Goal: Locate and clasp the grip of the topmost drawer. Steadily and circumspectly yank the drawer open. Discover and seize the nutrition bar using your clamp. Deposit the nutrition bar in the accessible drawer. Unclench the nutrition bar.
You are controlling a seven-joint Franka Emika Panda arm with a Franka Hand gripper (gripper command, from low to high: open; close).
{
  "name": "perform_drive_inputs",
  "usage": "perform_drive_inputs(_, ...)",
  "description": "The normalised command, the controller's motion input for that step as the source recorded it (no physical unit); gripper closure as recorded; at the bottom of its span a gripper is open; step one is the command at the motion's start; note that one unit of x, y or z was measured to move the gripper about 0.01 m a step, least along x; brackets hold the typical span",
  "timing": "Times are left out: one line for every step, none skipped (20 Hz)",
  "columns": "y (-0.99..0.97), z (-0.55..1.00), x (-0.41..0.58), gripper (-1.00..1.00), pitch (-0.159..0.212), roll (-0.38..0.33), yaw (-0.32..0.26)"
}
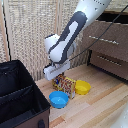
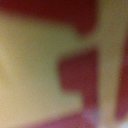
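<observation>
Slatted pale wall behind, light wooden tabletop (image 1: pixel 100 107) below. Your clamp (image 1: pixel 59 76) sits directly over the nutrition bar (image 1: pixel 65 85), which lies on the tabletop between the blue bowl (image 1: pixel 58 99) and yellow bowl (image 1: pixel 82 88). Finger state cannot be told; the wrist view is a blur of packet print. The topmost drawer (image 1: pixel 106 35) stands well apart, up on the exterior view's right.

The light wooden table (image 1: pixel 100 107) carries the nutrition bar (image 1: pixel 65 84). Just beside the bar, toward the exterior view's right, sits a yellow bowl (image 1: pixel 82 88); a blue bowl (image 1: pixel 58 99) sits in front of it, and a black bin (image 1: pixel 20 97) well to its left.
</observation>
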Motion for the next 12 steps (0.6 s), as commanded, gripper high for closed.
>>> perform_drive_inputs(0.0, 0.0, 0.177, 1.0, 0.001, 0.0, -0.056)
perform_drive_inputs(0.0, 0.09, 0.077, 1.0, 0.004, 0.0, -0.048)
perform_drive_inputs(0.0, 0.22, 0.16, 1.0, 0.038, 0.0, -0.068)
perform_drive_inputs(0.0, 0.35, 0.16, 1.0, 0.081, 0.0, -0.056)
perform_drive_inputs(0.0, 0.55, 0.229, 1.0, 0.092, 0.0, -0.04)
perform_drive_inputs(0.0, 0.64, 0.277, 1.0, 0.116, 0.0, -0.03)
perform_drive_inputs(0.0, 0.72, 0.254, 1.0, 0.11, 0.0, -0.013)
perform_drive_inputs(0.0, 0.76, 0.309, 1.0, 0.144, 0.001, -0.026)
perform_drive_inputs(0.0, 0.83, 0.311, 1.0, 0.154, 0.0, -0.033)
perform_drive_inputs(0.0, 0.86, 0.326, 1.0, 0.147, 0.0, -0.03)
perform_drive_inputs(0.0, 0.86, 0.32, 1.0, 0.149, 0.0, -0.031)
perform_drive_inputs(0.0, 0.89, 0.349, 1.0, 0.139, 0.0, -0.028)
